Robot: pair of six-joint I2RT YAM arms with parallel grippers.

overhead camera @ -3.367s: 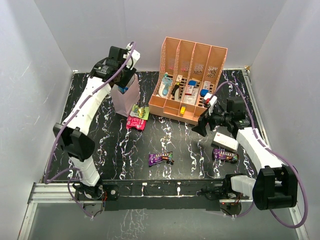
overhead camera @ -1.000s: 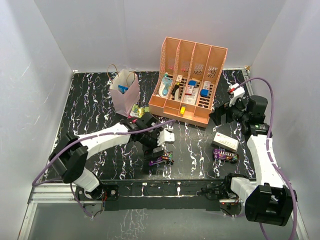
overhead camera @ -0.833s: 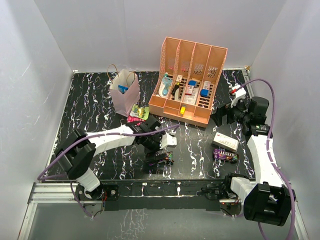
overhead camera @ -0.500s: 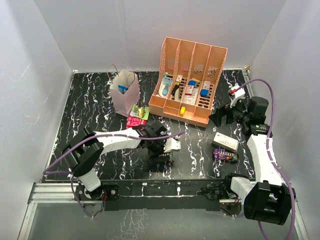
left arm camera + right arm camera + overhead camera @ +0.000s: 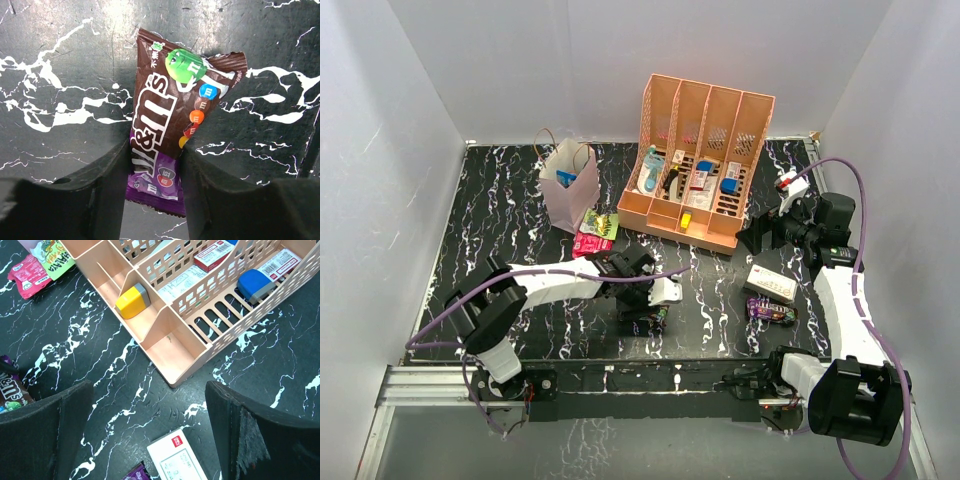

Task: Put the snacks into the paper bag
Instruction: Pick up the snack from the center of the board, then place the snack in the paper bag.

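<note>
The left gripper [image 5: 155, 167] is lowered to the table [image 5: 60, 60]. Its fingers [image 5: 100, 192] are set against both long edges of a purple packet [image 5: 170, 110], so the flat wrapper is pinched at its lower end, seemingly for lifting. How firm the hold is cannot be told. The bag [image 5: 568, 190] stands well beyond those fingers, past the pink packet [image 5: 588, 243] and green packet [image 5: 603, 222]. The right gripper [image 5: 150, 390] is spread wide and empty above a white box [image 5: 175, 457] and the rack [image 5: 172, 352] corner, presumably parked out of the way.
</note>
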